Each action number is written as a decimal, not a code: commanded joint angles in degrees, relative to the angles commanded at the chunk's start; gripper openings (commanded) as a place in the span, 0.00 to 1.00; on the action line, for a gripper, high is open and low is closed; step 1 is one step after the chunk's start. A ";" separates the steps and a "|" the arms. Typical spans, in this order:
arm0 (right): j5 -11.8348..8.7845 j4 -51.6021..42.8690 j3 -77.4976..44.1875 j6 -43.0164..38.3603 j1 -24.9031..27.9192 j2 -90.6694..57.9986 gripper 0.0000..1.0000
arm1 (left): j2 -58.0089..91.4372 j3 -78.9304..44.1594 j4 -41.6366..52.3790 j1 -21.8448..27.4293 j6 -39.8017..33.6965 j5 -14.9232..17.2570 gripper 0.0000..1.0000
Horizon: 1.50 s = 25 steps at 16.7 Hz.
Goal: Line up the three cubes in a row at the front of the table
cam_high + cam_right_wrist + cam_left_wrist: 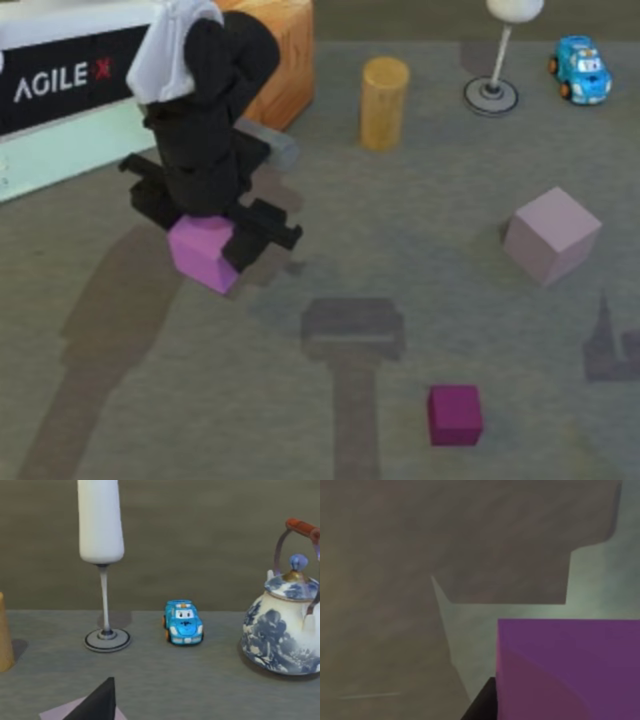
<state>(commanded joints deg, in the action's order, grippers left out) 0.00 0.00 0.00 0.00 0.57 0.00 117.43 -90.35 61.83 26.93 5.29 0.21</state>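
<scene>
The violet-pink cube (200, 250) is gripped by the left claw (215, 228) (apparently lifted off the desk (400, 250)) for carrying frontward; the right claw's state cannot be told.

overhead table (420, 270) view, two close, perhaps low, wrist views

Felt-like matt grey-green desk (420, 260), three plain matt cubes, violet-pink cube (200, 250), pale mauve cube (551, 235), dark magenta cube (455, 415), orange wood-grain block (285, 55), glossy plastic toy car (183, 622), glazed porcelain teapot (282, 630), smooth white glass (101, 560)
</scene>
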 joint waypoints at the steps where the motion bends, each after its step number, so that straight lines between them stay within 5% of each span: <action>1: 0.00 0.00 0.00 0.00 0.00 0.00 1.00 | 0.00 0.00 0.00 0.00 0.00 0.00 0.00; 8: 0.00 0.00 0.00 0.00 0.00 0.00 1.00 | 0.71 -0.96 1.03 5.46 -9.24 -0.24 0.00; 19: 0.00 0.00 0.00 0.00 0.00 0.00 1.00 | -1.56 -0.89 3.99 25.38 -55.35 -0.84 0.00; 25: 0.00 0.00 0.00 0.00 0.00 0.00 1.00 | -2.75 -0.56 3.84 27.95 -60.27 -0.99 0.00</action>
<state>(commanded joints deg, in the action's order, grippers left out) 0.00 0.00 0.00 0.00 0.57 0.00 114.68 -90.92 65.67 54.88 -54.98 -0.79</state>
